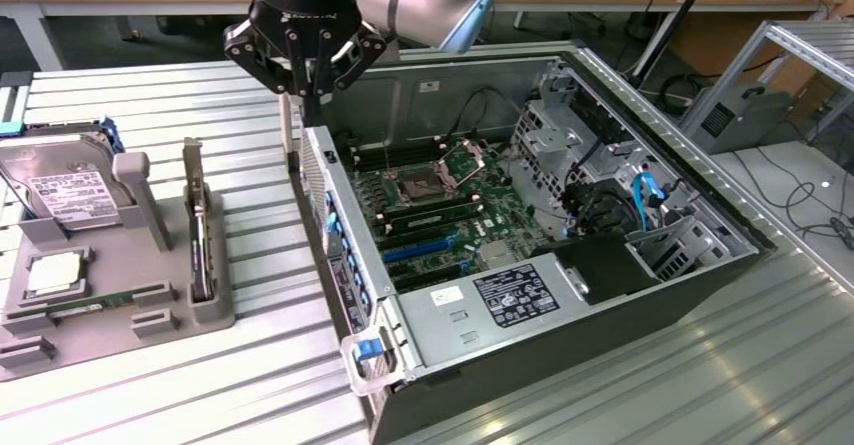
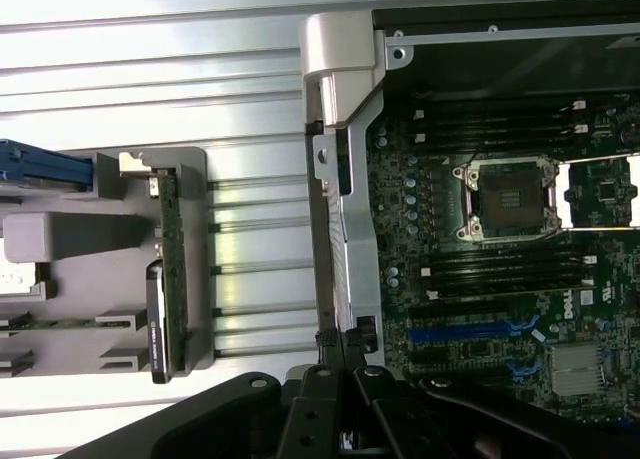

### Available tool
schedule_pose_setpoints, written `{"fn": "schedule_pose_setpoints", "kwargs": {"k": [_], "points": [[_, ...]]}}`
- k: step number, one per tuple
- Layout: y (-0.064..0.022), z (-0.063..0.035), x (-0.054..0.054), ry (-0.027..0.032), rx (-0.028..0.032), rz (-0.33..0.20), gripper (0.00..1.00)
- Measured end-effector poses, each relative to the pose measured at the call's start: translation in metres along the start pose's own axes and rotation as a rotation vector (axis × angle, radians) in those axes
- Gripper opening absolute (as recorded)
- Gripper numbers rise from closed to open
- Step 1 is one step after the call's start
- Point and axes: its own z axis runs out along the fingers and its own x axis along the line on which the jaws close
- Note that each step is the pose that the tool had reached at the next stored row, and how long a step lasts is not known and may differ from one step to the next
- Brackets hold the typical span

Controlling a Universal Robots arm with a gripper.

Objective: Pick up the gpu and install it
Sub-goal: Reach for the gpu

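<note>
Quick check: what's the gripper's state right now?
Gripper: shut, nothing held; it hangs over the computer case's edge, and the gpu stands in the gray holder.

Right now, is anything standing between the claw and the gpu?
Nothing visible. The shut claw hangs above the case wall; the gpu stands on edge in the gray holder to the exterior view's left, top edge uncovered, only table between.
</note>
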Motion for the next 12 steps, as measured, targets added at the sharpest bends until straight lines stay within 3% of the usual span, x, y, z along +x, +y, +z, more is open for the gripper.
{"fn": "schedule_pose_setpoints", "kwargs": {"k": [12], "points": [[-0.0002,-0.0001,0.0023,0.0000,0.0001,0.000,0.11]]}}
